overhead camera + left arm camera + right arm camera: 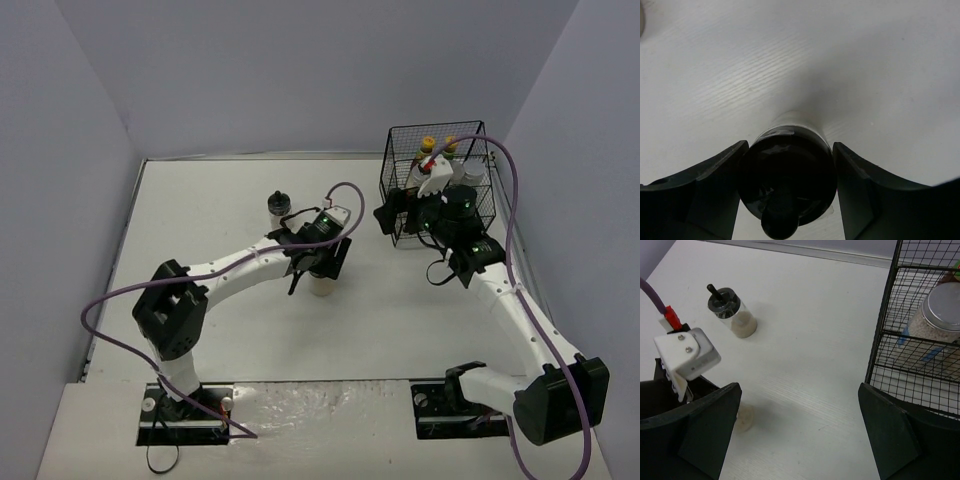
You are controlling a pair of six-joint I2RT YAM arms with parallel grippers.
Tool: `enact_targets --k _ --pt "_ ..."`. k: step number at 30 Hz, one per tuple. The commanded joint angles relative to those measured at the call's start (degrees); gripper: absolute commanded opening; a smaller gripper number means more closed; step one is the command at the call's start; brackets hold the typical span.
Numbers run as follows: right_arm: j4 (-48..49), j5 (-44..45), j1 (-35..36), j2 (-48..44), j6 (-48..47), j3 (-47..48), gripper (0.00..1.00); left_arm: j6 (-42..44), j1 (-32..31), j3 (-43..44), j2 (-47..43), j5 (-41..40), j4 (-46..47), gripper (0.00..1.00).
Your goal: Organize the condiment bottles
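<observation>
My left gripper (788, 192) is shut on a clear shaker with a black cap (786, 180); both fingers press the cap's sides. From above, this shaker (321, 286) stands on the table under the left gripper (318, 262). A second black-capped shaker (279, 207) (732, 315) stands alone behind it. Two yellow-capped dark bottles (428, 146) and silver-lidded jars (470, 173) (941, 315) sit inside the black wire basket (395, 150). My right gripper (800, 432) (398, 216) hangs open and empty just left of the basket.
The basket (890, 315) stands at the back right, close to the right wall. The left arm's wrist housing (687, 357) and the held shaker's pale base (744, 420) lie left of my right fingers. Purple cables loop over both arms.
</observation>
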Motion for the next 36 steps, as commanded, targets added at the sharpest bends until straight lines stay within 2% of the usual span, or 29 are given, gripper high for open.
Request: enact_targets --k 1,3,5,10,12,14,20,23,28,36 --pt "3.8 0.5 0.4 -2.5 -0.3 -0.3 1.00 1.8 -2.9 4.4 1.2 -2.9 0.8 0.23" --pt "3.3 0.7 0.3 -3.1 -0.6 -0.3 1.00 1.9 -3.8 4.3 1.6 -3.0 0.9 0.39" --pt "2.7 0.8 0.4 -3.8 -0.8 -0.3 1.00 1.9 -4.1 3.6 1.2 -3.1 1.3 0.60" --pt "2.0 1.2 0.3 -5.7 -1.4 -0.2 1.00 1.6 -4.1 2.4 -1.3 -4.1 1.6 0.88" --pt "1.8 1.4 0.4 -6.4 -1.7 0.0 1.00 1.4 -4.1 2.3 -3.2 -4.0 1.6 0.94" --pt "0.9 1.5 0.3 -7.2 -2.0 1.0 1.00 1.0 -4.2 2.2 -5.0 -3.1 1.6 0.97" --pt "-1.0 0.7 0.3 -9.7 -3.3 3.2 1.00 -0.3 -3.7 1.9 -14.7 -4.1 -0.2 0.97" --pt "-3.1 -1.1 0.5 -9.3 -4.7 4.2 1.00 -0.8 -1.2 0.3 -21.0 -5.4 -1.6 0.97" --pt "-5.0 -6.2 1.7 -5.7 -6.4 4.5 1.00 -1.4 7.2 -4.1 -29.7 -6.4 -4.6 0.97" --pt "-9.1 -1.6 17.3 4.4 -11.9 4.3 1.00 -0.9 20.7 -15.6 -43.0 -8.5 -8.7 0.97"
